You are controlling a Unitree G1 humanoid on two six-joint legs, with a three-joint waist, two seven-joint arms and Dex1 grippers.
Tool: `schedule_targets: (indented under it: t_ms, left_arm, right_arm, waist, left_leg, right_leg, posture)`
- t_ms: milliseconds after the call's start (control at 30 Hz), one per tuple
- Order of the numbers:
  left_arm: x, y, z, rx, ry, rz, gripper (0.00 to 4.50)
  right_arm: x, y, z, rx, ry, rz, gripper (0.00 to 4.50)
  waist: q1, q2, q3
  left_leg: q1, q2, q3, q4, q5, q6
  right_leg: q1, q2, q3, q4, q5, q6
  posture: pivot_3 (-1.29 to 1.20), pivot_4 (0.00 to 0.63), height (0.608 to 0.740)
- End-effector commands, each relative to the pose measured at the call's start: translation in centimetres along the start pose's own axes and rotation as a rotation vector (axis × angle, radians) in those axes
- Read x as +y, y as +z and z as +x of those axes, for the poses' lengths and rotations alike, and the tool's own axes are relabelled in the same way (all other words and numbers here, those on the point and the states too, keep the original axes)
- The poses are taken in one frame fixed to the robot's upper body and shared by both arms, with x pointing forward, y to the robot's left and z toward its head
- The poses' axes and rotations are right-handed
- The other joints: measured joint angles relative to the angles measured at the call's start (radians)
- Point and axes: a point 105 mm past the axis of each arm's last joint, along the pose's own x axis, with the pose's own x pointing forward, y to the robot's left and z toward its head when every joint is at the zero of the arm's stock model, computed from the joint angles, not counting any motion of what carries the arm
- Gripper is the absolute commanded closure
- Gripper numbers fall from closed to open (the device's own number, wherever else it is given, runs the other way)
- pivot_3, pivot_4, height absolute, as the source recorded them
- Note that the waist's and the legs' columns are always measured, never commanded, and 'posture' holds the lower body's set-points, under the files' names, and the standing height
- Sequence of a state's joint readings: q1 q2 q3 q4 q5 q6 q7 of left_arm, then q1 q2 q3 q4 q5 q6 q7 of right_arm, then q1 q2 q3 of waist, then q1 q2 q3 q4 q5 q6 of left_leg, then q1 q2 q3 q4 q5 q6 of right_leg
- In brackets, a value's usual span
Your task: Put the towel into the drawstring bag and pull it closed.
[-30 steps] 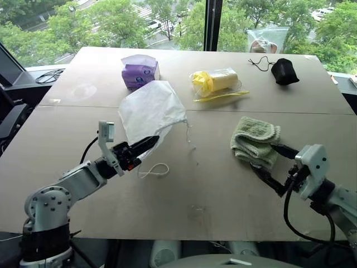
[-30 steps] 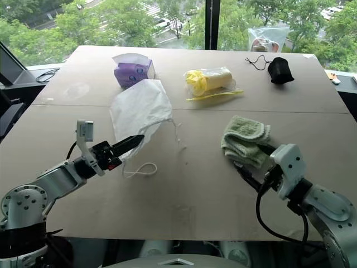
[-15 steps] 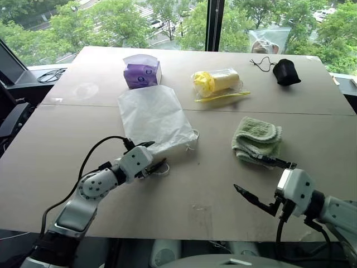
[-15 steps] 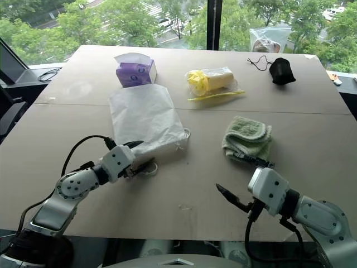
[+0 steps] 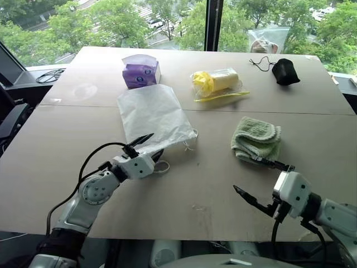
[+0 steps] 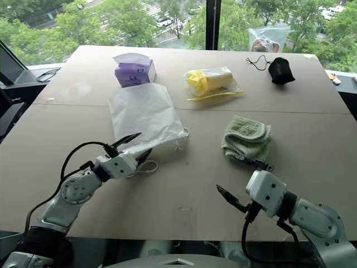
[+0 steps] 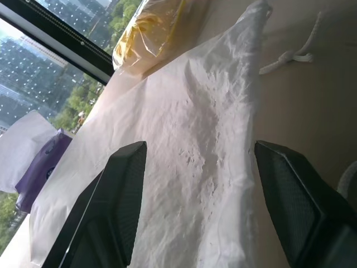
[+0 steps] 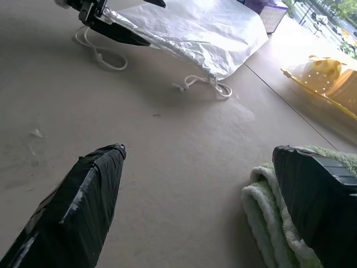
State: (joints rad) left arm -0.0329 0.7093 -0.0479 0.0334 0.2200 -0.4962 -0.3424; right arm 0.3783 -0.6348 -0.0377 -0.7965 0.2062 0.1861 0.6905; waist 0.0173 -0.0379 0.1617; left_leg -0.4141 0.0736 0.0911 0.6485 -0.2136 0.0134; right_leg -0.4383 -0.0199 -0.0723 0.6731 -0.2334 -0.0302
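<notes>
One towel (image 5: 256,139), one drawstring bag (image 5: 152,115), one tissue box (image 5: 140,71), one black pouch (image 5: 285,71), one yellow packet (image 5: 218,81).

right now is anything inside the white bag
Nothing bulges it: the bag lies flat on the table, and the towel lies apart from it. The fabric hides the inside, so a thin item cannot be ruled out.

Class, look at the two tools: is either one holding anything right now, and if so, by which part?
Nothing is held. The left tool stands open over the bag's near edge; the right tool is open beside the towel.
</notes>
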Motion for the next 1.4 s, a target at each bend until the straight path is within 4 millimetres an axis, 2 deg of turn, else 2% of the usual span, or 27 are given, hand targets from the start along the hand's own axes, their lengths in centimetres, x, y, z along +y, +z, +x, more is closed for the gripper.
schedule_targets:
  t_ms: [33,233,333,633,900,1000,1033,1067,1167,1267,1400]
  left_arm:
    - [1.4,1.5,0.2,-0.070,0.067,0.042,1.37]
    - [1.3,1.6,0.2,-0.074,0.063,0.043,1.37]
    - [1.0,0.9,0.2,-0.038,0.055,0.021,1.37]
    - [1.1,0.0,0.7,0.016,0.059,0.019,1.37]
    - [1.7,0.1,1.2,0.029,0.082,-0.013,1.37]
    - [1.9,-0.3,1.4,0.056,0.091,-0.082,2.13]
    - [1.9,-0.6,1.5,0.076,0.090,-0.139,2.69]
    - [1.7,-0.9,1.7,0.094,0.084,-0.207,3.04]
    - [1.0,-1.2,2.1,0.109,0.054,-0.622,4.43]
    - [2.0,-0.2,2.4,0.033,0.015,-1.066,4.43]
    - [3.1,1.7,2.1,-0.011,-0.144,-1.459,4.43]
  right_arm:
    - [-0.1,0.6,0.0,-0.029,-0.006,-0.018,0.00]
    - [-0.2,0.7,0.1,-0.031,-0.006,-0.018,0.00]
    - [-0.1,0.7,0.1,-0.030,-0.003,-0.016,0.00]
    - [-0.1,0.8,0.0,-0.025,0.004,-0.011,0.00]
    - [-0.1,0.9,0.0,-0.019,0.007,-0.009,0.00]
    - [-0.2,0.8,0.0,-0.015,0.006,-0.008,0.00]
    - [-0.2,0.7,0.1,-0.012,0.003,-0.003,0.00]
    - [-0.3,0.6,0.1,-0.010,0.000,0.001,0.00]
    - [-0.7,0.2,0.3,0.008,-0.026,0.045,0.00]
    - [-1.0,0.1,0.6,-0.004,-0.035,0.147,0.00]
    - [-1.2,0.2,0.6,-0.007,-0.039,0.171,0.00]
  waist:
    - [0.000,0.000,0.000]
    - [-0.001,0.000,0.000]
    - [-0.001,0.000,0.000]
    - [-0.001,0.000,0.000]
    - [-0.001,0.000,0.000]
    - [-0.002,0.000,0.000]
    - [-0.002,0.000,0.000]
    - [-0.002,0.000,0.000]
    - [-0.002,0.000,0.000]
    - [-0.003,-0.001,0.000]
    - [-0.004,-0.001,0.000]
  left_leg:
    - [0.000,0.000,0.000,0.000,0.000,0.000]
    - [0.000,0.000,0.000,0.000,0.000,0.000]
    - [0.000,0.000,0.000,0.000,0.000,0.000]
    - [0.000,0.000,0.000,0.000,0.000,0.000]
    - [0.000,0.000,0.000,0.000,0.000,0.000]
    - [0.000,0.000,0.000,0.000,0.000,0.000]
    - [0.000,0.000,0.000,0.000,0.000,0.000]
    - [0.000,0.000,0.000,0.000,0.000,0.000]
    - [0.000,0.000,0.000,0.001,0.000,0.000]
    - [0.000,0.000,-0.001,0.002,0.000,0.000]
    - [0.000,0.000,-0.003,0.004,0.000,0.000]
  right_leg:
    - [0.000,0.000,0.000,0.000,0.000,0.000]
    - [0.000,0.000,0.000,0.000,0.000,0.000]
    - [0.000,0.000,0.000,0.000,0.000,0.000]
    - [0.000,0.000,0.000,0.000,0.000,0.001]
    - [0.000,0.000,-0.001,0.000,0.000,0.001]
    - [0.000,0.000,-0.001,0.000,0.000,0.001]
    - [0.000,0.000,0.000,0.000,0.000,0.001]
    - [0.000,0.000,0.000,0.000,0.000,0.001]
    - [0.000,0.001,-0.001,0.001,0.000,0.001]
    - [0.000,0.001,-0.001,0.002,0.000,0.001]
    - [0.000,0.002,-0.002,0.004,0.000,0.001]
  posture:
    - [0.00,0.150,0.740]
    - [0.00,0.150,0.740]
    - [0.00,0.150,0.740]
    - [0.00,0.150,0.740]
    - [0.00,0.150,0.740]
    - [0.00,0.150,0.740]
    - [0.00,0.150,0.740]
    - [0.00,0.150,0.740]
    - [0.00,0.150,0.740]
    - [0.00,0.150,0.740]
    - [0.00,0.150,0.740]
